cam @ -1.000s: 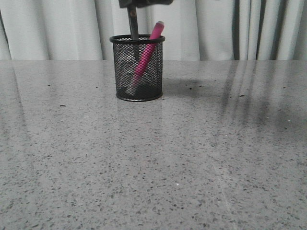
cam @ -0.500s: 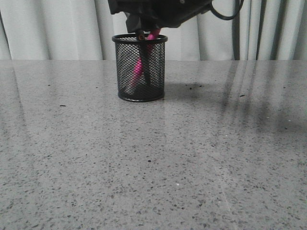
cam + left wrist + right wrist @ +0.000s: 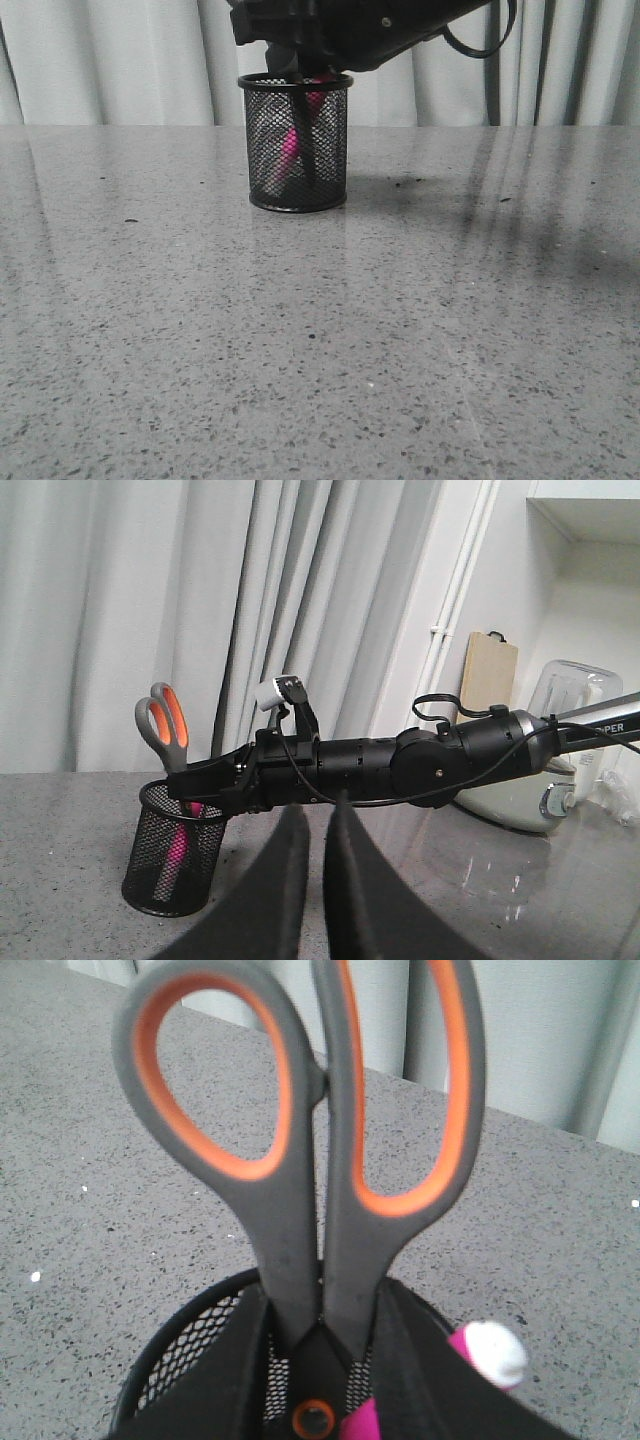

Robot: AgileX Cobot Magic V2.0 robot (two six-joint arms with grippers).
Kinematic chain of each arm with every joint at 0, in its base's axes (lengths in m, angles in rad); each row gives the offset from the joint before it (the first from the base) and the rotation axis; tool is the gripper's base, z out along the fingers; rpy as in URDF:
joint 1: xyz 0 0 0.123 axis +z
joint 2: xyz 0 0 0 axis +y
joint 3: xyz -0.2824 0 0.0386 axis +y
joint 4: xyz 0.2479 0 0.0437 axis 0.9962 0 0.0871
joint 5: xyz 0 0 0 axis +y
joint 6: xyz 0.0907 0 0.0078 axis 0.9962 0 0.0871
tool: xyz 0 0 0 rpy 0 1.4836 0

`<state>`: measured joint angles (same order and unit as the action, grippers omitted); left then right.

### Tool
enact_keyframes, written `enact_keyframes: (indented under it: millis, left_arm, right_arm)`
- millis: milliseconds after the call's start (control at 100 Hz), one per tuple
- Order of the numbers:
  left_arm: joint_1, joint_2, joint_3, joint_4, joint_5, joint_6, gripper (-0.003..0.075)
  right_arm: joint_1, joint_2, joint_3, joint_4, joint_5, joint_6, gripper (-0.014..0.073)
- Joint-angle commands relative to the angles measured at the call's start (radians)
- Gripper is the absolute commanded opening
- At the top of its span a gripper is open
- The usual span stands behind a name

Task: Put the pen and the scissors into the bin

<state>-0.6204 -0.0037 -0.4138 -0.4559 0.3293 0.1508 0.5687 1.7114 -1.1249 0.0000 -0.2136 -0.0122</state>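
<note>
Right gripper, clenched on orange-lined grey scissors, has lowered them into the black mesh bin upper-centre beside the pink pen; release remains; the left gripper's fingers are nearly together, holding nothing.

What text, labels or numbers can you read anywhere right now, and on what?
"IPER": white letters on the right arm's silver link in the left wrist view; the start is cut off by the frame edge, so the full word cannot be told.
Scissors, pen, bin: no print visible.
Appliances and board behind the table: no readable marks.
</note>
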Motion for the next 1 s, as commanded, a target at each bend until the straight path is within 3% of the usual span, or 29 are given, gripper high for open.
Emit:
enact_keyframes:
  millis: [0,190,590,630,670,770,870,990]
  left_arm:
    - [-0.004,0.019,-0.026,-0.017,-0.059,-0.007,0.0008]
    - [-0.004,0.019,-0.026,-0.017,-0.057,-0.007,0.0008]
    - [-0.004,0.019,-0.026,0.024,-0.007,-0.007,0.0008]
    - [-0.004,0.019,-0.026,0.029,-0.007,-0.007,0.0008]
    - [-0.004,0.019,-0.026,0.041,-0.005,-0.007,0.0008]
    - [-0.004,0.019,-0.026,0.087,0.016,-0.007,0.0008]
    - [0.006,0.021,-0.026,0.183,0.07,-0.037,0.0008]
    - [0.055,0.033,-0.026,0.401,0.144,-0.248,0.0008]
  right_arm:
    - [-0.004,-0.051,-0.018,0.0,-0.042,-0.006,0.0076]
    - [-0.004,-0.058,-0.018,0.0,-0.049,-0.006,0.0323]
    - [-0.004,-0.252,-0.018,0.0,-0.063,-0.006,0.0339]
    - [-0.004,-0.288,-0.018,0.0,-0.052,-0.006,0.0318]
    - [-0.004,-0.328,-0.018,0.0,-0.024,-0.006,0.0244]
    - [-0.004,-0.438,-0.008,0.0,0.085,-0.006,-0.0071]
    - [-0.004,-0.566,0.043,-0.041,0.159,-0.008,-0.0066]
    - [-0.004,-0.736,0.141,-0.156,0.275,-0.008,-0.0066]
